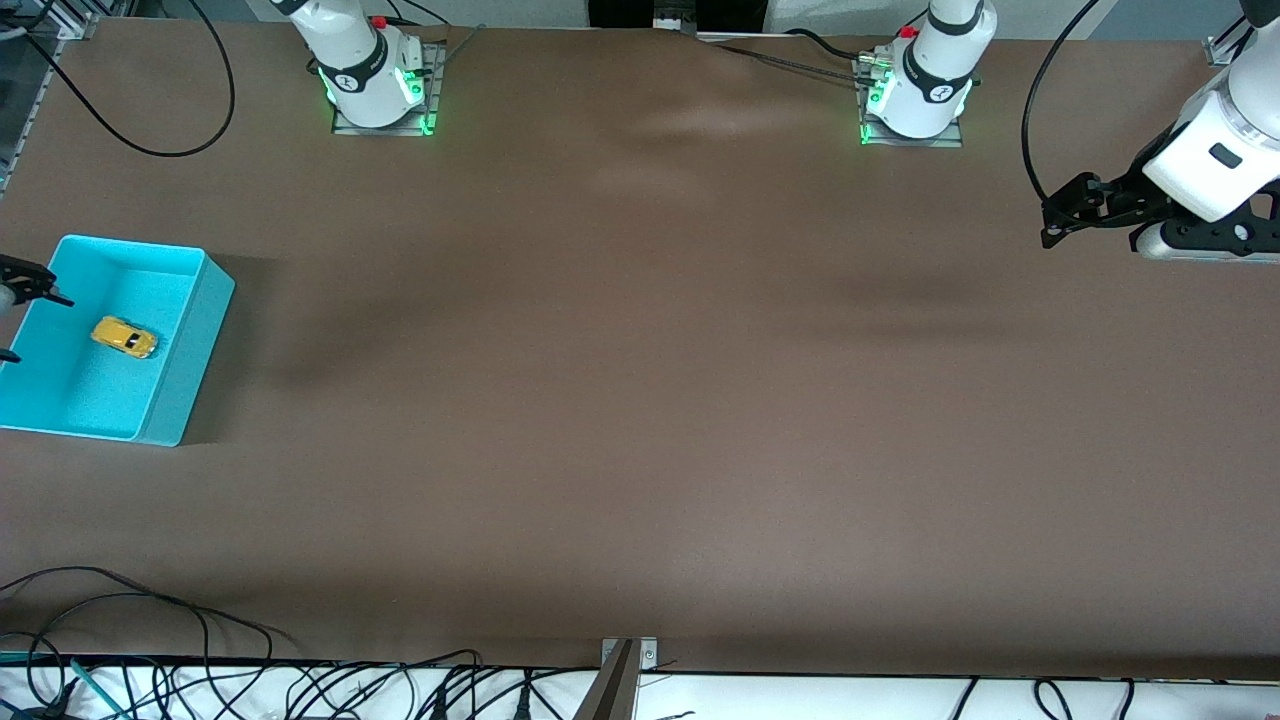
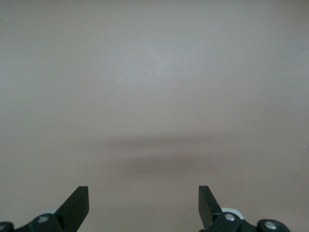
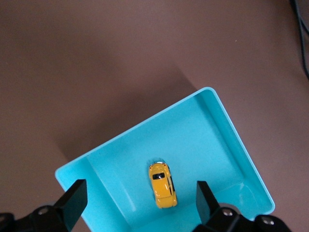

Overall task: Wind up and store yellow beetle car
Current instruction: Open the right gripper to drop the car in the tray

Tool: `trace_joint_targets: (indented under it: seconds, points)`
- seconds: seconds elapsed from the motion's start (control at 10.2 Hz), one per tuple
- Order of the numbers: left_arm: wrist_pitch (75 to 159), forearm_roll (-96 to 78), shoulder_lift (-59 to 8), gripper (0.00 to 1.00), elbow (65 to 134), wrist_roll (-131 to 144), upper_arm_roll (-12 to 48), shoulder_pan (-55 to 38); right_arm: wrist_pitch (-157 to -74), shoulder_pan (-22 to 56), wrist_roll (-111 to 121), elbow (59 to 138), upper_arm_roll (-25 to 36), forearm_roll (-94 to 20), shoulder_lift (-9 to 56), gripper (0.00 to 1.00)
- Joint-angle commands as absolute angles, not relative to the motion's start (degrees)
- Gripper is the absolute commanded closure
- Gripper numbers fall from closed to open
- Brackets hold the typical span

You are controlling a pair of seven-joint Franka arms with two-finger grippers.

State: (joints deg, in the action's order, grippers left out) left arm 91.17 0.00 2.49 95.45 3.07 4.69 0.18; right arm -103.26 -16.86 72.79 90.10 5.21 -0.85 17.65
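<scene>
The yellow beetle car [image 1: 125, 337] lies on its wheels on the floor of a teal bin [image 1: 196, 335] at the right arm's end of the table. My right gripper [image 1: 33, 325] hangs open and empty over the bin, its tips apart from the car. In the right wrist view the car [image 3: 162, 185] sits between the spread fingers of the right gripper [image 3: 140, 199], inside the bin [image 3: 198, 135]. My left gripper [image 1: 1047, 226] waits open and empty over bare table at the left arm's end. In the left wrist view the left gripper [image 2: 144, 200] shows only brown table.
The brown table [image 1: 640, 400] stretches wide between the bin and the left arm. Both arm bases [image 1: 380, 80] [image 1: 915, 95] stand along the edge farthest from the front camera. Loose black cables [image 1: 120, 600] lie near the front edge at the right arm's end.
</scene>
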Motion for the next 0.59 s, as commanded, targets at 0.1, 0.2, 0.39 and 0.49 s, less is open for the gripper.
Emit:
trace_joint_targets:
  seconds: [0.1,0.2,0.39,0.49]
  points:
    - [89.74,0.7,1.58,0.0,93.43,2.37,4.92,0.44,-93.01,-12.5,50.09,83.24,3.78,1.23,14.96,0.0]
    - [89.74,0.7,1.58,0.0,93.43,2.37,4.92,0.44,-91.42,-10.31,42.18,83.15,3.78,1.4,13.64,0.0]
    - [89.74,0.7,1.58,0.0,93.43,2.37,4.92,0.44,-89.3,-8.01,29.07,83.14,1.77,1.41,11.79,0.0]
    - [89.74,0.62,1.58,0.0,93.43,2.37,4.92,0.44,-88.34,-8.0,23.52,83.23,-0.16,1.41,11.17,0.0]
